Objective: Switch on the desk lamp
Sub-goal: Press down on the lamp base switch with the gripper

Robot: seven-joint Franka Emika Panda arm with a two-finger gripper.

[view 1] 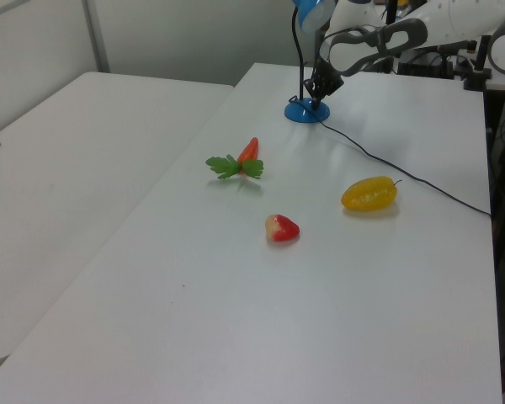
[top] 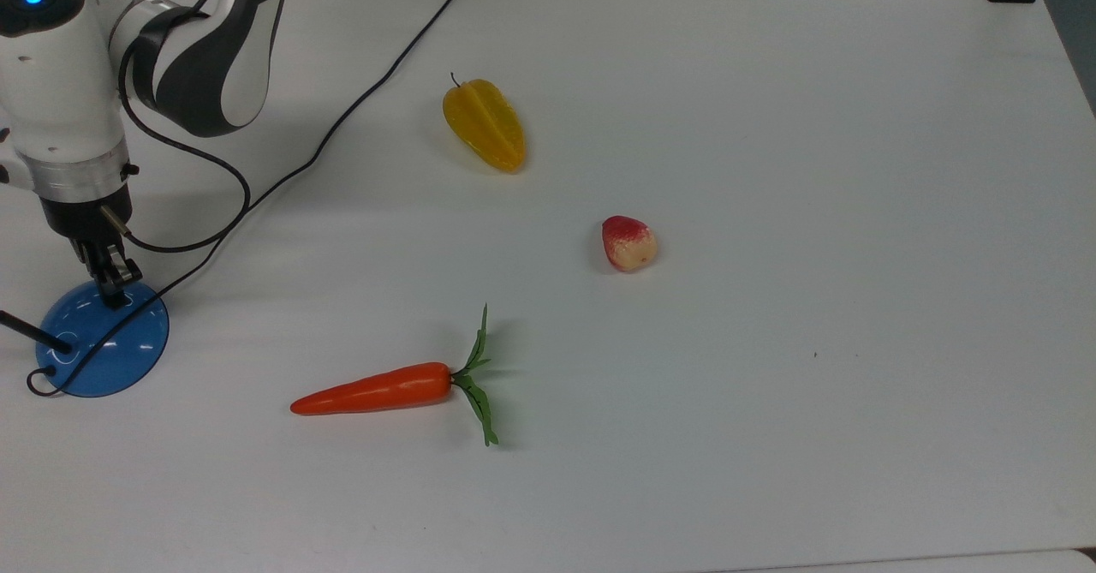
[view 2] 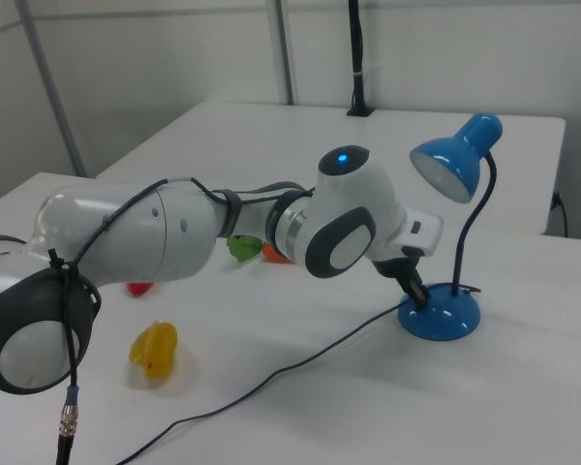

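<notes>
At the top view's left edge, the lamp (top: pixel 101 340) is met by the gripper (top: pixel 113 289), fingers drawn together on its switch; pressing seems underway, needing firmer downward force.
</notes>
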